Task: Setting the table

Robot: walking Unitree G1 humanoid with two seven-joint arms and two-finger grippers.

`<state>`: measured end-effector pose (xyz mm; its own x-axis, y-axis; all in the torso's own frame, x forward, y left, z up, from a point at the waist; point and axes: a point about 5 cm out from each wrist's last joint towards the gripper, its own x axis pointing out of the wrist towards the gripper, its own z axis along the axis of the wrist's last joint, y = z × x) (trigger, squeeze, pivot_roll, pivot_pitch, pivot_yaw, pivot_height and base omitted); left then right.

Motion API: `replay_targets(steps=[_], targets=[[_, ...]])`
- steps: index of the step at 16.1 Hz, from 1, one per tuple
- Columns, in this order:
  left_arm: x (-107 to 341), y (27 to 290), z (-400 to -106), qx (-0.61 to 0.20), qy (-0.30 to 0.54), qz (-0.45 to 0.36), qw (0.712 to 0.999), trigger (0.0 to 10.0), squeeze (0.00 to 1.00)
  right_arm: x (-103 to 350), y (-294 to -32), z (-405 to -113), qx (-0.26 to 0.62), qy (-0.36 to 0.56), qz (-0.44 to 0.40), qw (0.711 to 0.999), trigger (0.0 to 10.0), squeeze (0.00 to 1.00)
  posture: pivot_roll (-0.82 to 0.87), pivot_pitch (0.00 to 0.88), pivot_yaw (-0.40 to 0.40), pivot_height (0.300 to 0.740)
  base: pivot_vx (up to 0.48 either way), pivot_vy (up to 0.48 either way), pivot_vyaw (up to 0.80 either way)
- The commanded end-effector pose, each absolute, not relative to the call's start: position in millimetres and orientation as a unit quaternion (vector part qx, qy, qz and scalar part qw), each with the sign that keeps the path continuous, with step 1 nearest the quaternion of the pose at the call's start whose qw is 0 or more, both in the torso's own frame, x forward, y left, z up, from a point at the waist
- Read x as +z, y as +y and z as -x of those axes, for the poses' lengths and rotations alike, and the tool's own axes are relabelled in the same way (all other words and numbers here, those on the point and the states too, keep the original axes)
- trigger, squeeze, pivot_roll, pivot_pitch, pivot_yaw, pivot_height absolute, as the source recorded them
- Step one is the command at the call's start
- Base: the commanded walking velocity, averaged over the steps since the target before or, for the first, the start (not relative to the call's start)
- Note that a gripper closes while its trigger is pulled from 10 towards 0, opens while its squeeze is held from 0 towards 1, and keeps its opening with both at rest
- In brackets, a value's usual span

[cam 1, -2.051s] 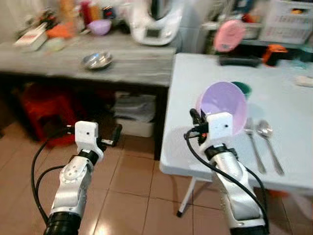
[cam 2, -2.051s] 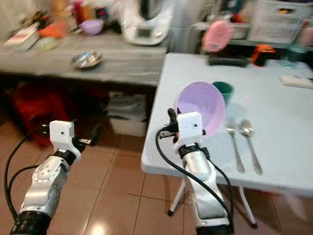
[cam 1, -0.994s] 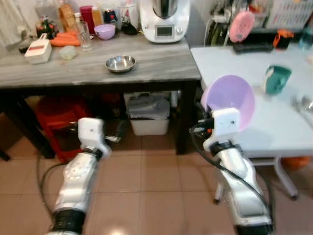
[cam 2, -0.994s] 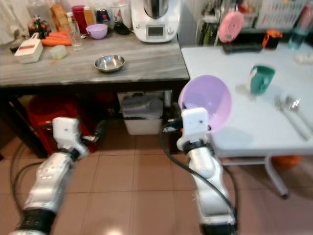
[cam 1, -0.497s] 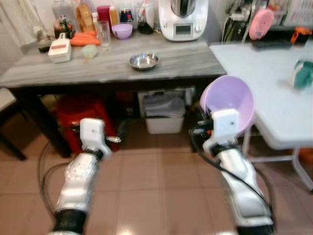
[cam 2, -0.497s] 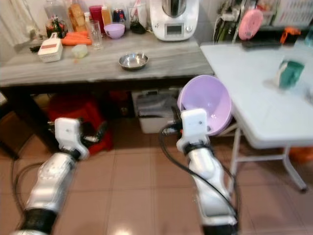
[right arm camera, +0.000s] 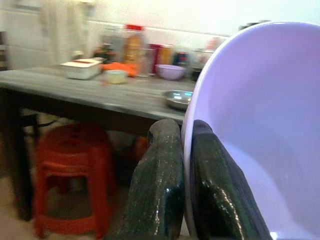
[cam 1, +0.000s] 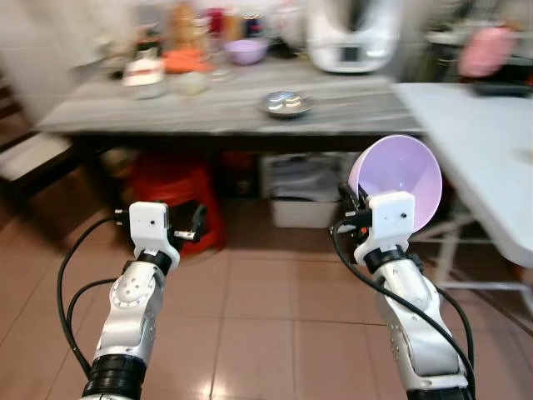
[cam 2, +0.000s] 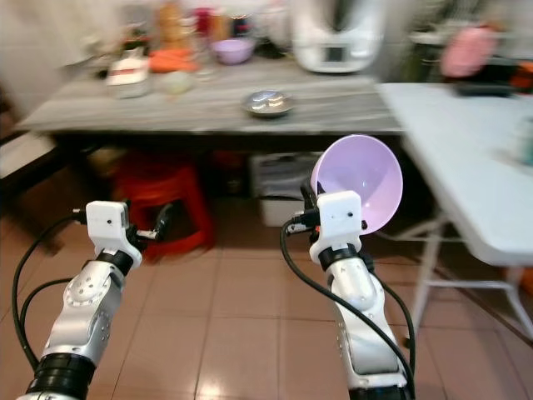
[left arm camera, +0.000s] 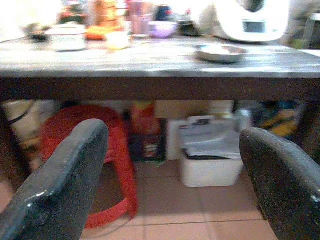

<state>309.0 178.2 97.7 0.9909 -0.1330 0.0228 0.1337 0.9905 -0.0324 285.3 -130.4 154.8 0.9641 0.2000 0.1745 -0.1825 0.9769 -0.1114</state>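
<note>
Stool [cam 1: 172, 198] under grey table [cam 1: 225, 107]; right pincer [right arm camera: 184, 165] pinches lilac bowl [cam 1: 398, 177].

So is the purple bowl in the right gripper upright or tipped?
Tipped: the purple bowl stands on edge, its empty inside facing the camera, its rim pinched by the right gripper.

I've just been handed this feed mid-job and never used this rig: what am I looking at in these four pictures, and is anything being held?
This is a walking humanoid with two silver arms. The two wide pictures come from its head camera, looking down. The other two look along each gripper's black fingers. The right gripper pinches the rim of a purple bowl, held up. The left gripper is open and empty, over the tiled floor. Ahead stands a grey table carrying a steel bowl, a small purple bowl, a white appliance and blurred jars. A red stool sits underneath. A white table is to the right.
</note>
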Motion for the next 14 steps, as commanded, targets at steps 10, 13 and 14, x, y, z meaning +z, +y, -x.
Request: replay_targets(steps=[10,13,14], targets=[[102.6,172.2,-306.8,-0.078,-0.019,0.019,0.997,10.0,0.0,160.5,-131.3,-280.7,0.097,-0.104,0.045,0.989,10.0,0.0,0.01,0.0,0.036,0.74,0.224,0.0,0.04],[103.4,169.7,-306.7,-0.085,-0.019,0.025,0.996,10.0,0.0,160.5,-131.8,-280.7,0.097,-0.104,0.046,0.989,10.0,0.0,0.01,0.0,0.038,0.74,0.421,0.0,0.0],[104.1,166.9,-306.2,-0.096,-0.021,0.023,0.995,10.0,0.0,159.7,-131.6,-280.5,0.096,-0.103,0.044,0.989,10.0,0.0,0.01,0.0,0.039,0.74,0.446,0.0,0.0]])
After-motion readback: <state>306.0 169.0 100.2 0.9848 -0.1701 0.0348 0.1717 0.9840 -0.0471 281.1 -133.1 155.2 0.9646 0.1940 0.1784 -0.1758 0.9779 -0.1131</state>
